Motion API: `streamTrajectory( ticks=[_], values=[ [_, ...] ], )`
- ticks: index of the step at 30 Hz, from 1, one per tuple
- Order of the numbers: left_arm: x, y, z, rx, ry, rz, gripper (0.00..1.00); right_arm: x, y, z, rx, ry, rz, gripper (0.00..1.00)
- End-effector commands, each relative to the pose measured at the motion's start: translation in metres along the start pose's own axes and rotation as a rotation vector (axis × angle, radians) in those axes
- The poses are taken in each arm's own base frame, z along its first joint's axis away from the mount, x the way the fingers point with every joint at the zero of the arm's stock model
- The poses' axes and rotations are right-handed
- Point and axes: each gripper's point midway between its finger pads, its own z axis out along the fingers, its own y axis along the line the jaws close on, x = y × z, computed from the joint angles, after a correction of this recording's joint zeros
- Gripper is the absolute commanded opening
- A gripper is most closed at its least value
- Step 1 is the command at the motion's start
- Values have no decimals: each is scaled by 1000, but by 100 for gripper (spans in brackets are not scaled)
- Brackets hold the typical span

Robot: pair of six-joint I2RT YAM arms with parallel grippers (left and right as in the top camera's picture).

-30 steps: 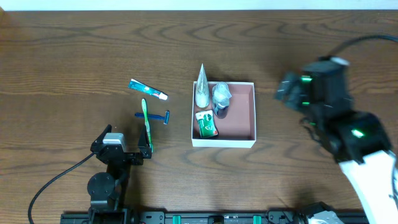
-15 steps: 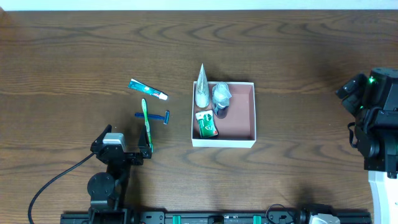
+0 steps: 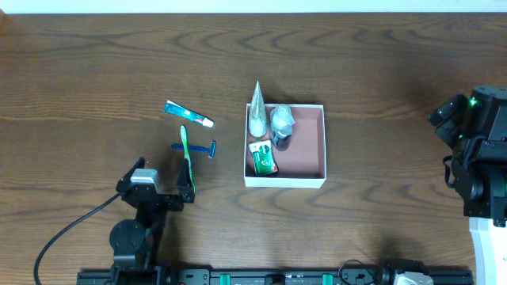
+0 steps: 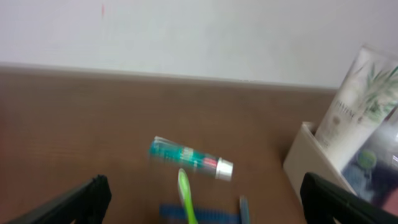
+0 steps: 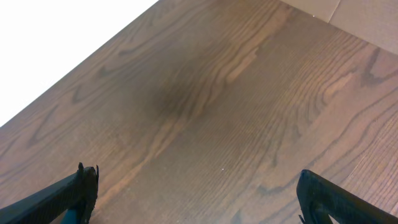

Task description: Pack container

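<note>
Awkwardly, the toothbrush (image 3: 187,162) lies across the razor (image 3: 207,149) on the counter (image 3: 95,71), so a grab there may drag both or skid them off from the container (image 3: 313,154) at mid-counter; the white tube (image 3: 257,111) overhanging its rim could topple. Left jaws and right jaws stand wide apart, empty, touching nothing

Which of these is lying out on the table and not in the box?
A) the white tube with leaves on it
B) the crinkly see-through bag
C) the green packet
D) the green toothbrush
D: the green toothbrush lies on the bare table, left of the container, while the other three rest in it.
</note>
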Motion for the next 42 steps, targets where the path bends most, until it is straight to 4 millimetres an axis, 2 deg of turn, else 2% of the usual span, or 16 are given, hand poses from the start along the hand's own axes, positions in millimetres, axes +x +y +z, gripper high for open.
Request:
streamTrajectory(
  ticks=[1,4,7,11,15,20,23,28,34,41,42],
  values=[
    [-32,10,-10,-92,33,-46,98,-5,-5,-1,20,-18,-4,99],
    [-39,13,-10,-135,174,-102,98,-5,-5,-1,20,-18,-4,99],
    [-44,7,-1,-131,362,-123,98,-5,-5,-1,20,-18,-4,99],
    [-37,1,12,-124,606,-130,98,-5,-5,-1,20,-18,-4,99],
    [-14,2,30,-134,822,-150,98,-5,-5,-1,20,-18,-4,99],
    [38,10,48,-173,1022,-182,98,-5,-5,-1,20,-18,-4,99],
    [63,6,61,-141,1092,-212,98,-5,-5,-1,20,-18,-4,99],
    [89,-1,77,-92,1147,-255,98,-5,-5,-1,20,-18,-4,99],
    [113,4,74,-115,1223,-259,98,-5,-5,-1,20,-18,-4,99],
    [138,24,61,-225,1298,-198,100,-5,-5,-1,20,-18,-4,99],
    [140,26,61,-230,1303,-194,97,-5,-5,-1,20,-18,-4,99]
  ],
)
